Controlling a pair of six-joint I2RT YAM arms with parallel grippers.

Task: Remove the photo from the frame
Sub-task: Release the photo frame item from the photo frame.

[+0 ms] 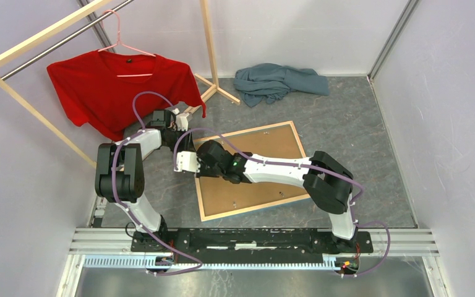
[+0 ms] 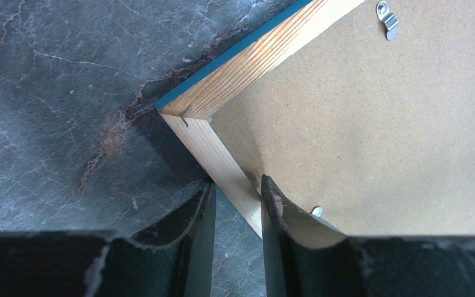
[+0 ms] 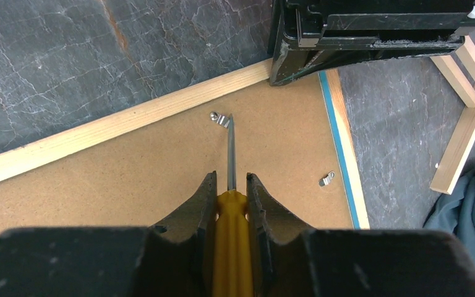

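Right wrist view tells most of it. The right gripper (image 3: 230,179) is clamped on a yellow-handled screwdriver (image 3: 231,229), and the blade tip sits right at a small metal turn clip (image 3: 221,119) on the plain brown backing board (image 3: 130,179). A second clip (image 3: 326,180) sits nearer the blue-edged side.

The thin rectangular picture frame (image 3: 117,127), light-blue front and pale wood back, lies face down on the grey marbled table (image 2: 68,93). That puts the photo somewhere under the board, below the blade, and none of it shows. The left gripper (image 2: 235,185) straddles the wood rail just by the far-left corner. Its fingers look pinched onto the rail from both sides, holding the frame down.

My guess on handling:
- **Frame:** probably light and stiff, and it'd skate on that smooth top if the screwdriver pushes sideways, so the corner hold makes sense.
- **Clips:** they're tiny, and the blade could slip off one and gouge the board.
- **Photo:** likely a thin, floppy print that creases easily. Once the board's off I'd take it by an edge or corner, not the middle.
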